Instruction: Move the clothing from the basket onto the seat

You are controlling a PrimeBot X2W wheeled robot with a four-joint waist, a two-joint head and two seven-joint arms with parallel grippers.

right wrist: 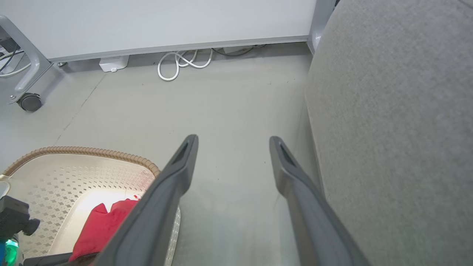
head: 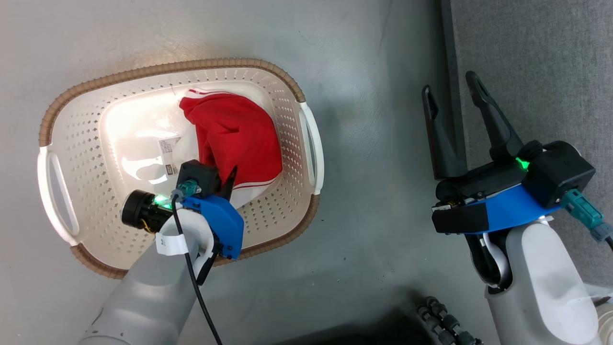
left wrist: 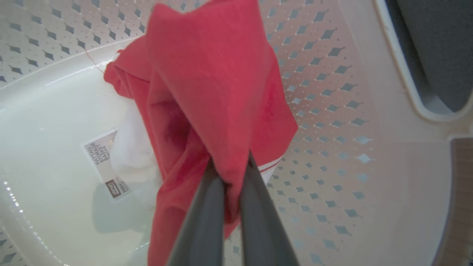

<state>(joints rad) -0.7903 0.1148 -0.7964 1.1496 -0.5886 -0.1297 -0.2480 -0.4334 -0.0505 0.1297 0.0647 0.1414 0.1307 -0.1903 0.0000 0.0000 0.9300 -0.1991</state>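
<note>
A bright red garment with white trim, the clothing [head: 237, 136], lies bunched in the right half of the cream basket [head: 76, 143] with the brown rim. My left gripper [head: 230, 179] reaches down into the basket and is shut on a fold of the red clothing [left wrist: 218, 92]; in the left wrist view the fabric is pinched between the two dark fingers [left wrist: 201, 221]. My right gripper [head: 452, 93] hangs open and empty above the floor, beside the edge of the grey seat [head: 536, 62]. The same seat [right wrist: 399, 122] rises along the right of the right wrist view.
The basket stands on a grey floor [head: 373, 143] left of the seat, a label [left wrist: 105, 162] on its base. By the far wall are a white cable coil [right wrist: 181, 62], a small white box [right wrist: 114, 63] and a caster wheel [right wrist: 29, 101].
</note>
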